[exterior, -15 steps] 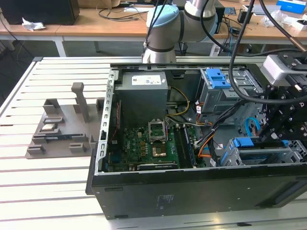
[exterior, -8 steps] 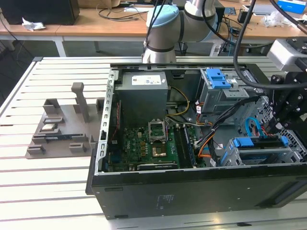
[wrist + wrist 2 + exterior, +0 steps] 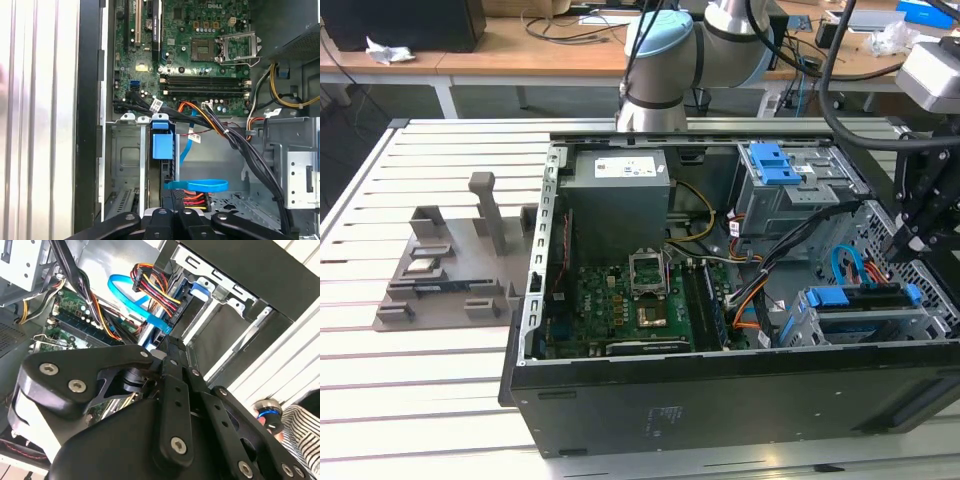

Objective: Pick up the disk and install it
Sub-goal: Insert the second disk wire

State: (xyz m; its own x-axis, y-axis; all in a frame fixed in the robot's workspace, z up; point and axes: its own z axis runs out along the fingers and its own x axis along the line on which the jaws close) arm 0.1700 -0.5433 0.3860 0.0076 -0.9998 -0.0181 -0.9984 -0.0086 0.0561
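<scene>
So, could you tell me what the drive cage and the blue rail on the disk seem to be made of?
The drive cage looks like bare stamped sheet metal: dull grey, with punched holes and folded edges. The blue rail on the disk looks like moulded plastic: even saturated colour, soft sheen, rounded corners.

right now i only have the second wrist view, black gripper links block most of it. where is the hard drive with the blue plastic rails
observer: In the first wrist view the blue-railed disk stands on edge in a slot of the grey metal cage.
operator: where's the gripper relative to the case
observer: In the exterior view the gripper hangs above that cage, at the end of the open black computer case on the exterior view's right.
operator: anything outside the case
observer: A grey plastic fixture sits on the white slatted table, on the exterior view's left of the case.
</scene>
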